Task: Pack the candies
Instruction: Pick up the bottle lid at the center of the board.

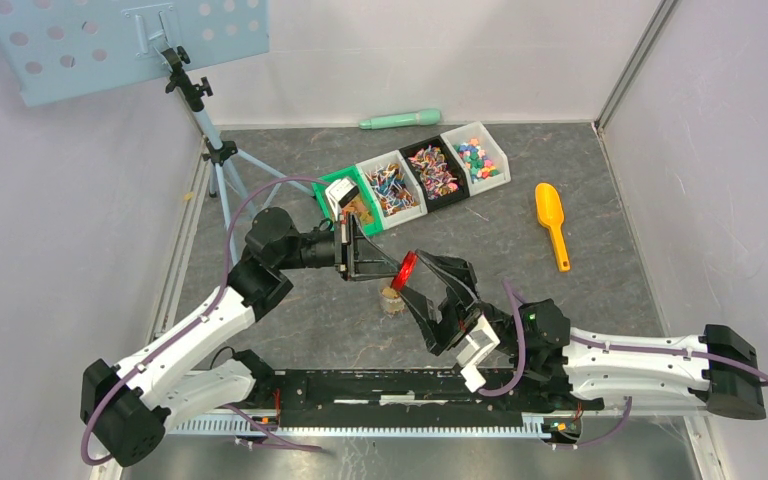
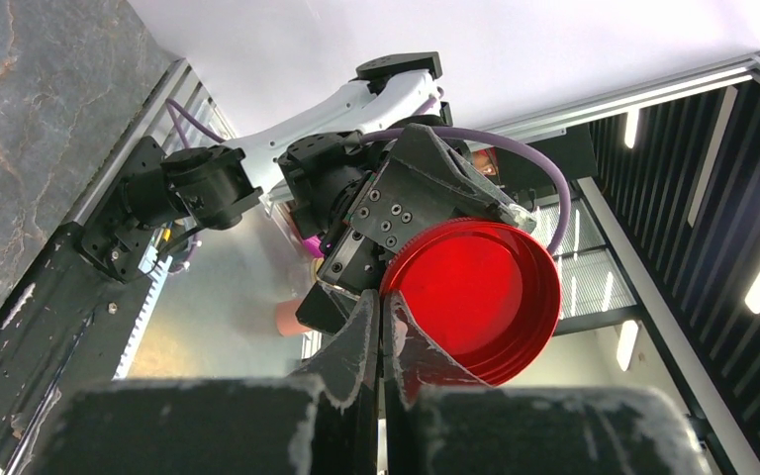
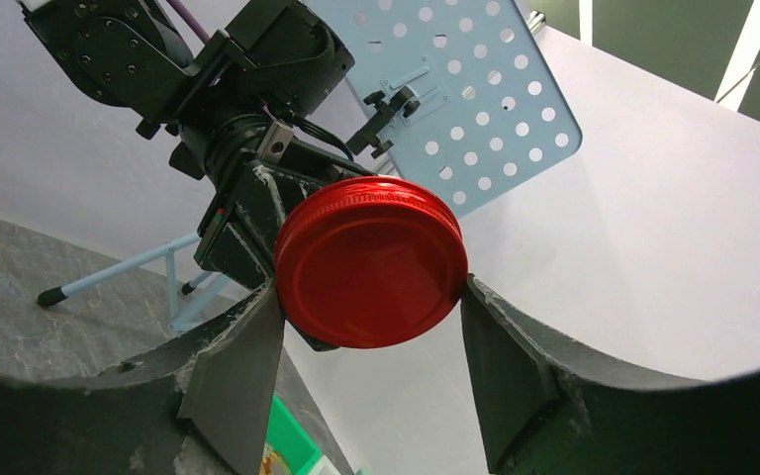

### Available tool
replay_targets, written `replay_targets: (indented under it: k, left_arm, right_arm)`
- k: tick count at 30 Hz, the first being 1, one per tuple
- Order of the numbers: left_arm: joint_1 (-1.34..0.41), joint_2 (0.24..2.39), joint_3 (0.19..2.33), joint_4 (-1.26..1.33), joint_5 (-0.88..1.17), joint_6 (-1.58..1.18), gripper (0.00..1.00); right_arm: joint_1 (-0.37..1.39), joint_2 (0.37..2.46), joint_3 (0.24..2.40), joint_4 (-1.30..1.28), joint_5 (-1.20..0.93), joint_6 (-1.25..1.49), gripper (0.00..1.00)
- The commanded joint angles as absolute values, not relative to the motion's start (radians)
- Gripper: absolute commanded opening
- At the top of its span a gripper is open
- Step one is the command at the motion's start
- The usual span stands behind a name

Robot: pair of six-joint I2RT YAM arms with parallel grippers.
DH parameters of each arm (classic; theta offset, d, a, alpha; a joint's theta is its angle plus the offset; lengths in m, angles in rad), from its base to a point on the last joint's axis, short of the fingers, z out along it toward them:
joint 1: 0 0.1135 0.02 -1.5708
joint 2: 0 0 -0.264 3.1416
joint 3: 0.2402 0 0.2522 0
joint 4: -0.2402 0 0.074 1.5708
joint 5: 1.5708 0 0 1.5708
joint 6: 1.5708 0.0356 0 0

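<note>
- Candies (image 1: pixel 435 170) lie sorted in a row of open bins (image 1: pixel 495 147) near the middle of the far edge of the worktop (image 1: pixel 580 310). A few golden-brown ones seem to sit in a small clear jar (image 1: pixel 393 300) at mid-worktop, towards the near edge.
- High above that jar, a red lid (image 3: pixel 371 262) hangs in the air, tilted on edge. Its hollow side faces the left arm (image 1: pixel 210 320) and its flat top faces the right arm (image 1: pixel 620 360).
- Left jaws are pressed almost together, pinching the lid's thin wall at one spot.
- Right jaws are spread across the lid's full width, with a pad at the rim on either side. They look to touch it, but I cannot tell whether they are truly clamping.
- My reading is that the step in hand is passing the lid from one arm to the other, so that the jar can be capped.
- To do it well, the right jaws should bite squarely across the widest part of the rim before the left jaws let go, since a round lid gripped off-centre would likely squirt out.
- The left jaws should then slide straight back off the wall, without twisting it.
- After that, turn the hollow side down, centre it over the jar mouth and lower it level, or the threads may catch crooked and tip the light jar.
- A yellow scoop (image 1: pixel 552 225) lies well apart, towards the far right corner.
</note>
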State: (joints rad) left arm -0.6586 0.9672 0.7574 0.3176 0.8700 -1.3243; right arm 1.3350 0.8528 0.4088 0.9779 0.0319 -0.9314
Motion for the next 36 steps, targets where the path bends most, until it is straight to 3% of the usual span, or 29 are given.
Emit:
replay_targets:
  k: [1,11,18,28,32,34,36]
  left_arm:
    - [-0.661,0.947,0.754,0.309,0.897,-1.285,0.02]
    - [-0.663,0.950,0.762,0.269,0.899,-1.259,0.02]
    - [-0.661,0.955,0.770,0.235,0.908,-1.234,0.02]
    - [-0.661,0.970,0.788,0.184,0.898,-1.195,0.02]
    - [-0.660,0.957,0.836,0.030,0.829,-1.067,0.46]
    - [-0.653,0.947,0.873,-0.079,0.768,-0.953,0.62]
    - [-0.634,0.946,0.948,-0.269,0.642,-0.781,0.87]
  right_arm:
    - [1.335,0.855,0.453,1.003,0.002,-0.930,0.67]
    - [1.334,0.851,0.451,0.997,0.002,-0.933,0.65]
    - [1.335,0.826,0.433,1.003,0.002,-0.927,0.72]
    - [1.335,0.806,0.442,0.936,-0.028,-0.918,0.53]
    - [1.334,0.800,0.463,0.877,0.049,-0.864,0.53]
    - [1.335,0.790,0.483,0.813,0.117,-0.802,0.53]
    - [1.335,0.781,0.511,0.714,0.162,-0.743,0.53]
